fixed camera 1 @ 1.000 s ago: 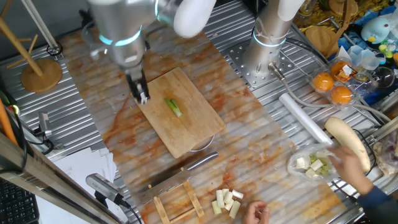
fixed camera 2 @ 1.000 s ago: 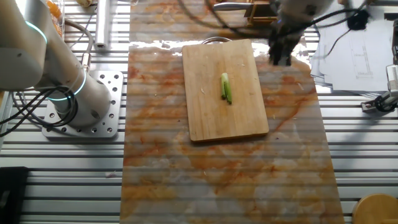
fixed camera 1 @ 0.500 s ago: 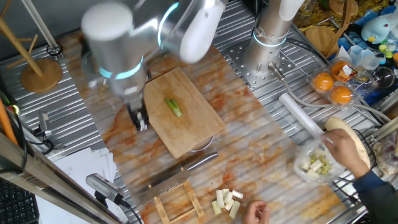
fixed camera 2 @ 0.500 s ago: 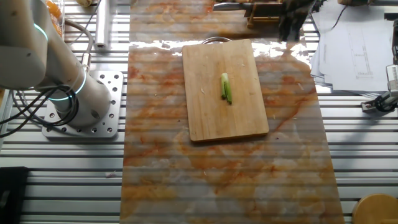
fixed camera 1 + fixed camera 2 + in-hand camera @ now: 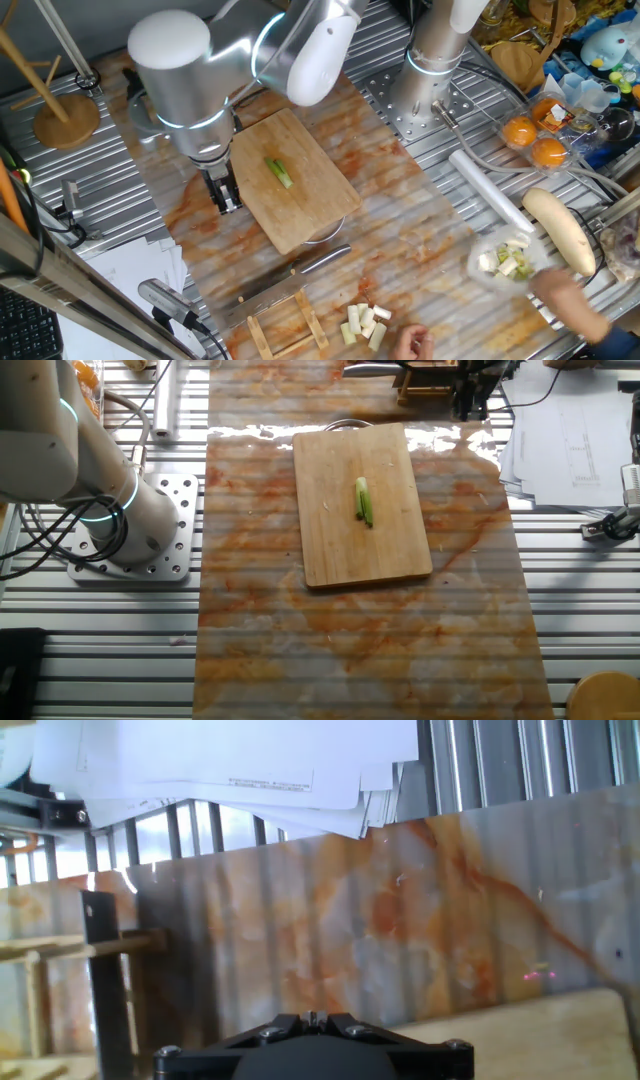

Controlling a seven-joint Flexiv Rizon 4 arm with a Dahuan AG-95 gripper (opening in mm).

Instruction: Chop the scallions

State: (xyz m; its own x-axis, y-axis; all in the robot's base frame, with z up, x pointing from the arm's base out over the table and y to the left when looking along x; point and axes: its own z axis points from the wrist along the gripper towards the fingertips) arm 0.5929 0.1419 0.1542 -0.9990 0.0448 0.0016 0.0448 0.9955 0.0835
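The scallion [image 5: 279, 172] is a short green stalk piece lying on the wooden cutting board [image 5: 310, 205]. In the other fixed view the scallion [image 5: 363, 501] rests near the middle of the cutting board [image 5: 340, 540]. My gripper [image 5: 228, 196] hangs over the marbled mat just off the board's left edge, a hand's width from the stalk. Its dark fingers point down and are pressed together with nothing between them. In the hand view the gripper [image 5: 313, 1018] is shut, and a corner of the board [image 5: 570, 1025] shows at the lower right.
A knife [image 5: 296, 272] rests in front of the board, in a wooden rack [image 5: 285, 325]. Pale cream chunks [image 5: 362, 325] sit near the rack. At the right, a person's hand [image 5: 565, 300] holds a bowl of bits [image 5: 505, 263]. Papers [image 5: 220, 760] lie beyond the mat.
My gripper has moved off the board's edge toward the wooden rack, then slowed. The person's hand and the bowl have shifted at the right. The scallion has not moved.
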